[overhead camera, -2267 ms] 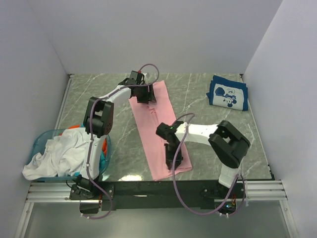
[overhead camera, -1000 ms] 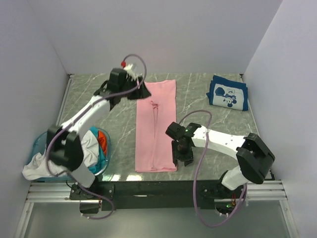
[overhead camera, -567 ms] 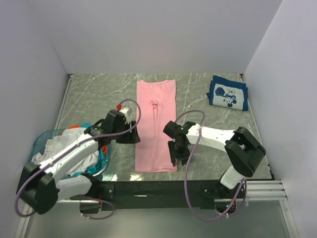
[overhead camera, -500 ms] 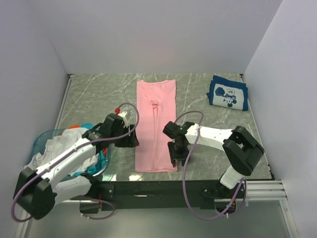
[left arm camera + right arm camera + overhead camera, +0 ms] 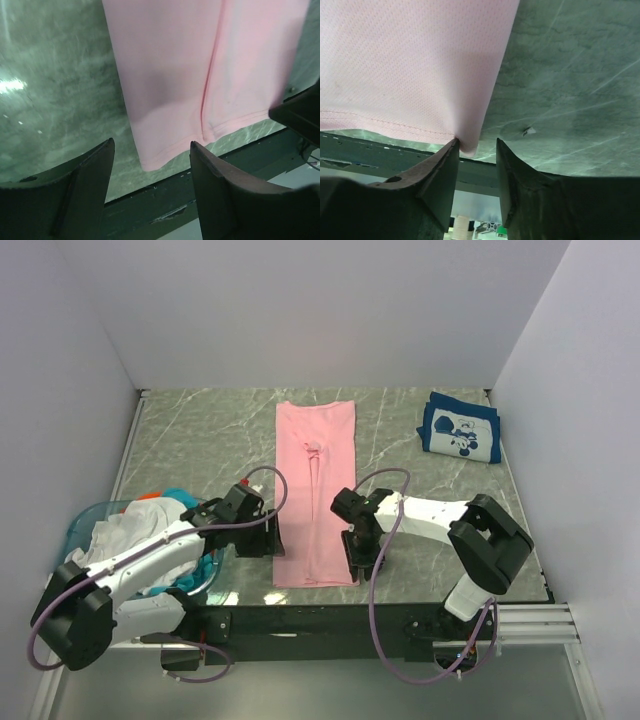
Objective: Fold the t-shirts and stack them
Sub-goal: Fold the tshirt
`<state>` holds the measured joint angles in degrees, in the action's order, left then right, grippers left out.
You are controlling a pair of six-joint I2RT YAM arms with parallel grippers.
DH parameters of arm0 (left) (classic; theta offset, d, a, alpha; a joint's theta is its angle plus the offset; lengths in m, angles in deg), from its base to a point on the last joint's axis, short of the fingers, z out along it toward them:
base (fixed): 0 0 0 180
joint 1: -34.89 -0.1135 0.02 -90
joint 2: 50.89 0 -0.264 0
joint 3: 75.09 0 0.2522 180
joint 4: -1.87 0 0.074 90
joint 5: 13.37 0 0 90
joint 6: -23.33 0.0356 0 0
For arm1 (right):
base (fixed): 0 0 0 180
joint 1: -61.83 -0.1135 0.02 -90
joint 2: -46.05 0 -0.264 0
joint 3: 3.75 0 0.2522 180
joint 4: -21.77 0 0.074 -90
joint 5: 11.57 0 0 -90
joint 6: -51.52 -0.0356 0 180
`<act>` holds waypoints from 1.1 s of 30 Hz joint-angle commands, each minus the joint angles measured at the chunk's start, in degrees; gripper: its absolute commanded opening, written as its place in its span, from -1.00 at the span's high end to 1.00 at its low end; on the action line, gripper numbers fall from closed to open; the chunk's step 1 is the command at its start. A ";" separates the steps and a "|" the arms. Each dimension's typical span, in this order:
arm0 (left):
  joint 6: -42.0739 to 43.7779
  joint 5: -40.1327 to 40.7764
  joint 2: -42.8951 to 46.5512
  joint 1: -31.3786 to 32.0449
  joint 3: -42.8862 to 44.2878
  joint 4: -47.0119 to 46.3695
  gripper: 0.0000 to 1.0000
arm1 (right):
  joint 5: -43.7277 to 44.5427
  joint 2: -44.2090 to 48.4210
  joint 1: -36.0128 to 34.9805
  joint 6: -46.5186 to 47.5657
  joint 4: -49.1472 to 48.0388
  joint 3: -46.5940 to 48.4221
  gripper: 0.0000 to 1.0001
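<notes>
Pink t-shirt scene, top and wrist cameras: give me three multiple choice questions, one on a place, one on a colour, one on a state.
1. Where does the folded navy t-shirt lie?
A) by the far right corner of the table
B) in the basket
C) at the near edge

2. What colour is the long t-shirt spread mid-table?
A) white
B) pink
C) orange

3. How is the left gripper?
A) shut on cloth
B) shut and empty
C) open

Answers:
1 A, the top view shows it by the far right corner.
2 B, it is pink in every view.
3 C, the left wrist view shows its fingers apart, with the shirt's near corner seen between them.
</notes>
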<state>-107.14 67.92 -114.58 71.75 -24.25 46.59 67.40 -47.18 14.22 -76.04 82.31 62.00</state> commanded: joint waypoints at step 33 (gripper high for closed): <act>-11.30 -4.21 -3.73 6.64 -9.48 -5.56 -0.02 | -2.60 -1.43 0.33 2.40 -1.61 -0.40 0.47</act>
<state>-118.66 64.83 -117.92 78.11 -32.68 43.42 64.76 -48.21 14.22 -74.42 80.48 61.24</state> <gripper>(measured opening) 0.513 0.269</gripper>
